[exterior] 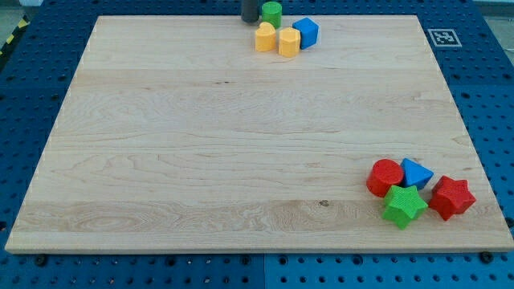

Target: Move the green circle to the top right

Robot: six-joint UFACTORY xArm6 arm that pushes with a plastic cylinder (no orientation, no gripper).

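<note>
The green circle (272,13) stands at the view's top edge of the wooden board (201,144), a little right of centre. My tip (250,19) is the lower end of the dark rod, just left of the green circle and touching or nearly touching it. Just below the circle sit a yellow heart-like block (265,37) and a yellow hexagon (289,42), with a blue cube (306,31) to their right.
At the view's bottom right lies a cluster: a red cylinder (385,177), a blue triangle (416,173), a green star (403,205) and a red star (450,197). A black-and-white marker tag (443,37) is off the board's top right corner.
</note>
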